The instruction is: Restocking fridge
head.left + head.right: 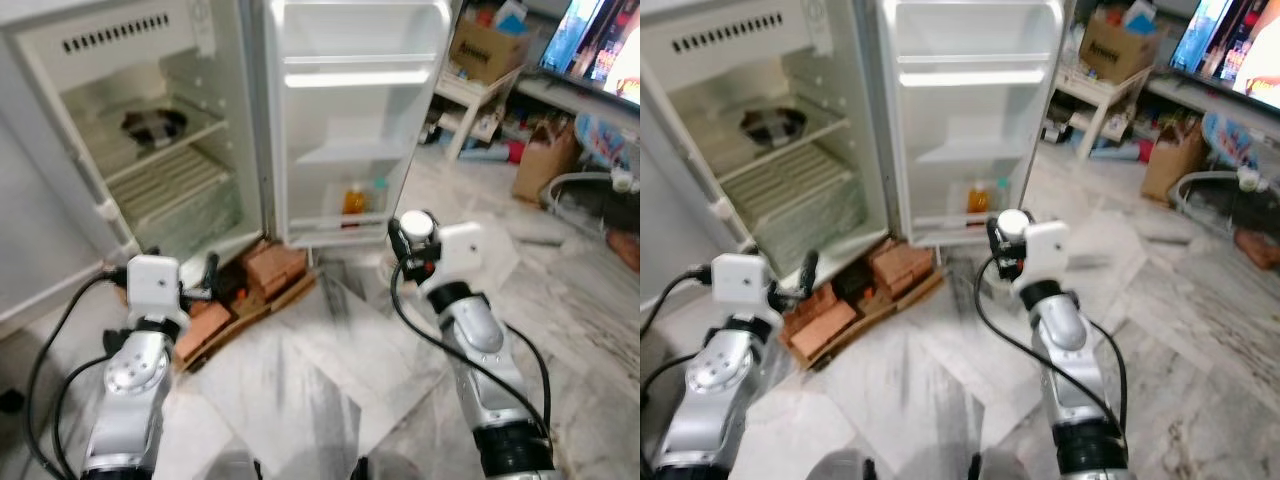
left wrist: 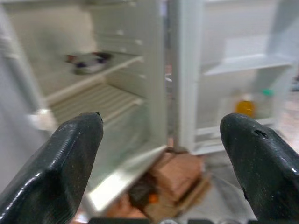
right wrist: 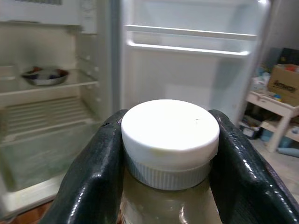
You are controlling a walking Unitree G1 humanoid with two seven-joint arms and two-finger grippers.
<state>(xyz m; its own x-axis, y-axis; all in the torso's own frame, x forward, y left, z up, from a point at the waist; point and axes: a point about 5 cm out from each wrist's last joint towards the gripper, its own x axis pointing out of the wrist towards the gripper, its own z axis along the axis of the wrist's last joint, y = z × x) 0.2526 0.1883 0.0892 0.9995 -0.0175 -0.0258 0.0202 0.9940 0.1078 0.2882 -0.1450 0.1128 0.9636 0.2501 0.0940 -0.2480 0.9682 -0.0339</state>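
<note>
Left gripper (image 2: 161, 140) hanging low with fingers (image 2: 60, 168) spread wide, gripping nothing. Just ahead of it: bricks (image 1: 205, 318) and flattened cardboard (image 1: 262, 300) lying on the floor at the fridge's foot. Beyond and above that gripper: open fridge (image 1: 150, 150) standing with a dark bowl (image 1: 152, 124) sitting on its upper shelf, wire rack below.

Fridge door (image 1: 350, 110) swinging wide, sitting ahead between the two grippers; orange bottle (image 1: 353, 199) standing in its bottom door shelf next to a teal-capped one (image 1: 378, 190).

Right gripper (image 3: 168, 154) clamping snug on a white-capped bottle (image 3: 170, 135), fingers (image 3: 91, 177) pressing both sides just under the cap, pale liquid showing below. Bottle being held upright in front of the door, short of it, above marble floor (image 1: 300, 390).

Off beyond the right gripper: white side table (image 1: 480, 95) carrying a cardboard box (image 1: 488, 45), paper bag (image 1: 545, 160) standing on the floor, TV (image 1: 600, 45) glowing.
</note>
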